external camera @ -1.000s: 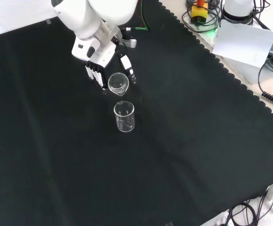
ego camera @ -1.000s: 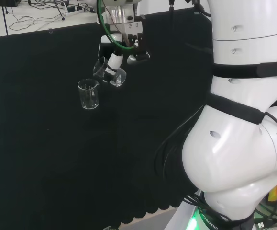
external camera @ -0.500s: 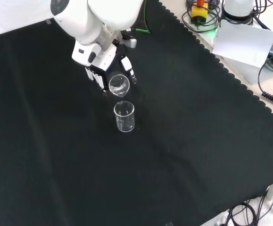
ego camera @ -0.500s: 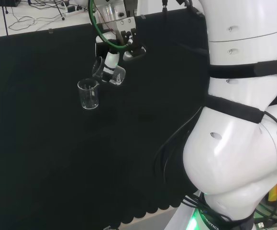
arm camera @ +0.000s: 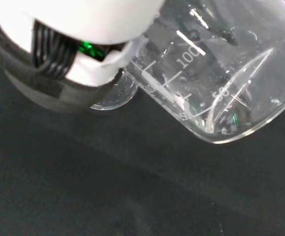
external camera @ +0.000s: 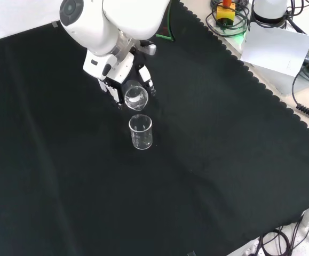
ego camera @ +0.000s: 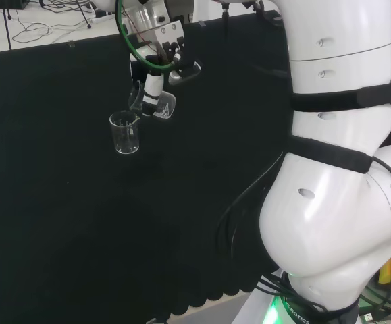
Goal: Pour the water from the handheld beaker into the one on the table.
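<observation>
A clear glass beaker point(ego camera: 125, 131) stands upright on the black cloth point(ego camera: 60, 202), also seen as the beaker on the cloth point(external camera: 141, 132) in the front view. My hand point(ego camera: 153, 88) is curled round a second clear beaker point(ego camera: 149, 102), held tilted with its mouth toward the standing one. From the front, the held beaker point(external camera: 135, 97) hangs just above and behind the standing beaker, in the hand point(external camera: 113, 80). Close up, the held beaker point(arm camera: 216, 83) lies steeply tilted and a little water glints inside it. A white finger point(arm camera: 98, 59) wraps its side.
The arm's large white links point(ego camera: 344, 169) stand at the right of the head view. Past the cloth's scalloped edge point(external camera: 250, 69) in the front view lie cables and a white sheet point(external camera: 279, 50). Open cloth spreads all round the standing beaker.
The hand has moved with its beaker a little toward the standing beaker and tipped it further. The standing beaker has not moved.
</observation>
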You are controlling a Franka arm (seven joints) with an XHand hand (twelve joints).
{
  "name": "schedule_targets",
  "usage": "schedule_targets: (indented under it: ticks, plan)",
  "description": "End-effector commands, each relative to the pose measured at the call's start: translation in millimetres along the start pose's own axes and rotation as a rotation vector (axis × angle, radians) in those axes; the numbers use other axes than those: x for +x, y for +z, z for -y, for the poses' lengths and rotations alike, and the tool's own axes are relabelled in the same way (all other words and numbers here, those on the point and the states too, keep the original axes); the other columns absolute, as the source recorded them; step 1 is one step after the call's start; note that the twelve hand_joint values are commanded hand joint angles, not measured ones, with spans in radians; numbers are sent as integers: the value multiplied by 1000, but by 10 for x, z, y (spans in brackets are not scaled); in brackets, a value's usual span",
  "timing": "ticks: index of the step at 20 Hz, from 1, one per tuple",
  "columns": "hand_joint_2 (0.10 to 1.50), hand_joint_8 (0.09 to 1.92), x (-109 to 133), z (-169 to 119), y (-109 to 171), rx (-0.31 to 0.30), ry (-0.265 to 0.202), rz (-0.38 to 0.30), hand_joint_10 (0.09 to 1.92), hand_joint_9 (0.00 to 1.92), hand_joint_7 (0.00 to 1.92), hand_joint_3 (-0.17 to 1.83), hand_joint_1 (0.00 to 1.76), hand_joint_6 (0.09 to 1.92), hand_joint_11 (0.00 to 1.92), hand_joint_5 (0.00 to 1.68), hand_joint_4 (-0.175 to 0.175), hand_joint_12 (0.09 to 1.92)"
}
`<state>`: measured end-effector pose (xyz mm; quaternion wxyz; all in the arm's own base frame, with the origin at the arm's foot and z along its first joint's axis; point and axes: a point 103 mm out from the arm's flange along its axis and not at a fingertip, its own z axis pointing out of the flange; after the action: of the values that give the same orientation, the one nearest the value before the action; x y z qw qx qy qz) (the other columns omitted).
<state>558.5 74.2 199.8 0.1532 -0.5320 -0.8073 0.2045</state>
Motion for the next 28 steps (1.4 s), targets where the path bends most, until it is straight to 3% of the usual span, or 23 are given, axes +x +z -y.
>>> schedule_targets:
  ticks: [1,20,23,28]
  plan:
    - [598,518,24,0,-6,29,19,36,205,1437,1397,742,1290,712,1127,1257,60,865]
    - [600,559,140,-58,-106,106,61,156,229,1427,1379,751,1288,750,1131,1237,56,863]
    - [600,560,279,-155,-98,119,69,183,230,1427,1379,752,1288,751,1132,1237,56,863]
    - [600,560,202,-93,-137,120,61,181,230,1426,1380,752,1288,752,1133,1235,55,864]
